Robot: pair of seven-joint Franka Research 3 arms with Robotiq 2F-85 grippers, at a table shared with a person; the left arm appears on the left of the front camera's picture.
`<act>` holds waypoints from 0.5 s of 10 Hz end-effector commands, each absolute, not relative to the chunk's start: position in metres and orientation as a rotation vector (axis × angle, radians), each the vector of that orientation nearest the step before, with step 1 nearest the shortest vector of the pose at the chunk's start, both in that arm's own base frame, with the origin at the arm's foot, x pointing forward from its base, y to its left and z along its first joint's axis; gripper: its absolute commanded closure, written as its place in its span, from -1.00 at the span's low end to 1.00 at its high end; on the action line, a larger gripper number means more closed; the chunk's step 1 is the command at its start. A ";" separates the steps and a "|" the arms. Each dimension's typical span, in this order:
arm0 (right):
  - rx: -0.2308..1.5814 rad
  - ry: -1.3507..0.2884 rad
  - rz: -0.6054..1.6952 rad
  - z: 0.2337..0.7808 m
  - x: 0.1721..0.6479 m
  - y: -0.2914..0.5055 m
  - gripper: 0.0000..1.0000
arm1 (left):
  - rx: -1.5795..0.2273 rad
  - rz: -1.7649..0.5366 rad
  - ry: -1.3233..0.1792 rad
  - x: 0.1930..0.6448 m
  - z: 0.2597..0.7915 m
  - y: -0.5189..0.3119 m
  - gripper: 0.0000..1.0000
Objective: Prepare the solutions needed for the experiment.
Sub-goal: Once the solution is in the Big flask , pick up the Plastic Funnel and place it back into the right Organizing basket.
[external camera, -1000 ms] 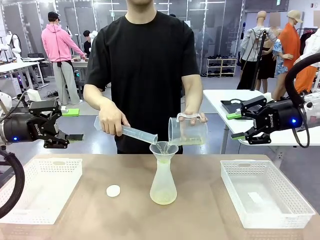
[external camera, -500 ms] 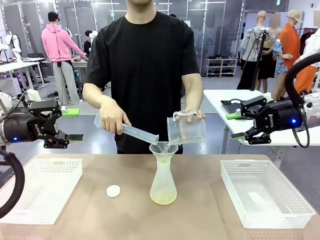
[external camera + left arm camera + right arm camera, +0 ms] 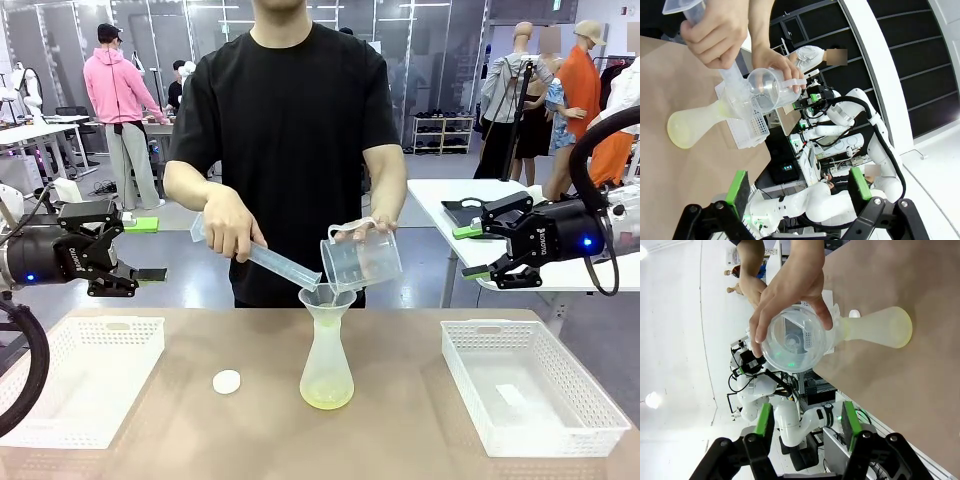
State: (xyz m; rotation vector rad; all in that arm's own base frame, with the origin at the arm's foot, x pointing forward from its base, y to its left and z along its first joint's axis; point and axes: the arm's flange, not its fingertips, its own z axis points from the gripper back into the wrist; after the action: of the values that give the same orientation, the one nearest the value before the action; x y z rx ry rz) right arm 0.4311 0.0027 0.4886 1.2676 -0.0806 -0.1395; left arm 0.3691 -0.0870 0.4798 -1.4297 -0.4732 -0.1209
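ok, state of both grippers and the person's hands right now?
Left gripper: open, empty.
Right gripper: open, empty.
Person's right hand: holding the measuring cylinder, tipped at the flask.
Person's left hand: holding the beaker, tipped at the flask.

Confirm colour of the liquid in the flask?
Pale yellow-green liquid, clearest in the front view.

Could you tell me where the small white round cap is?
Front view: the small white round cap lies on the table, between the frosted conical flask and the left white basket.
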 end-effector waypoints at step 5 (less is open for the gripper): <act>1.270 -0.079 -0.137 0.489 0.431 0.002 -0.37 | -1.433 -0.118 -0.469 0.369 0.481 -0.090 -1.00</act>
State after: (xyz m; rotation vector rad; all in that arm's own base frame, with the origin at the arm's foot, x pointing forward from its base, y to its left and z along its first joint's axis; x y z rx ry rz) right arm 0.4311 0.0028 0.4886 1.2675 -0.0806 -0.1395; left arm 0.3691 -0.0870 0.4798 -1.4297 -0.4732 -0.1209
